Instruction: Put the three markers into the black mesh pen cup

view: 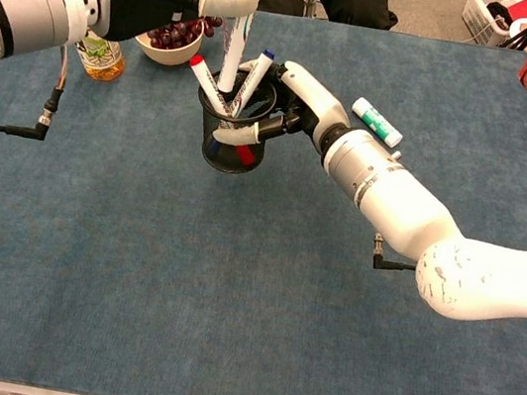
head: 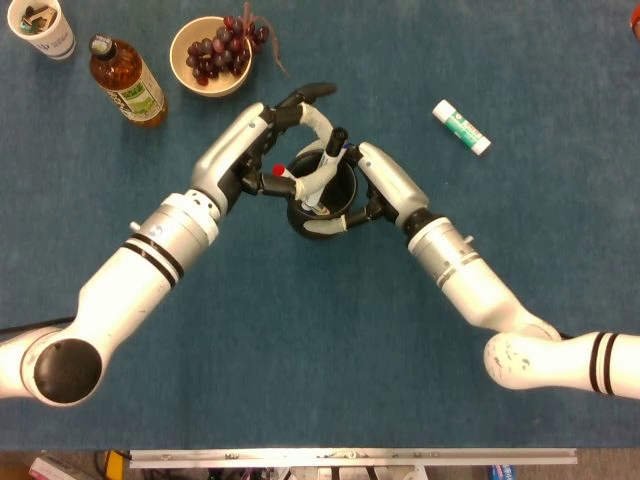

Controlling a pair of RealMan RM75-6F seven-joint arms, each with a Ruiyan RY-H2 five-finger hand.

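White plastic marker with black cap (view: 238, 28) hangs upright in the left robot hand (head: 283, 150), its lower tip just inside the rim of the black mesh pen cup (view: 233, 138). Hard, smooth barrel, light, stiff; probably a bit slippery, so a pinch on the upper barrel below the cap, as held now, looks right. It should drop straight once let go.

Two other markers already stand tilted in the cup: red-capped marker (view: 202, 76) leaning left, blue-capped marker (view: 256, 71) leaning right. They take up room, so the third may need to slide in between them (tight gap, hard to judge from the chest view).

Cup is thin wire mesh, light and rigid, likely easy to tip. The right robot hand (view: 282, 110) wraps its side, fingers clamped round the wall, and holds it about upright. Whether its base touches the blue bench (view: 227, 302) I cannot tell.

Further out: bowl of grapes (head: 210, 55), tea bottle (head: 125, 80), paper cup (head: 40, 27) at far left, and a white-green tube (head: 461, 127) lying well apart to the right.
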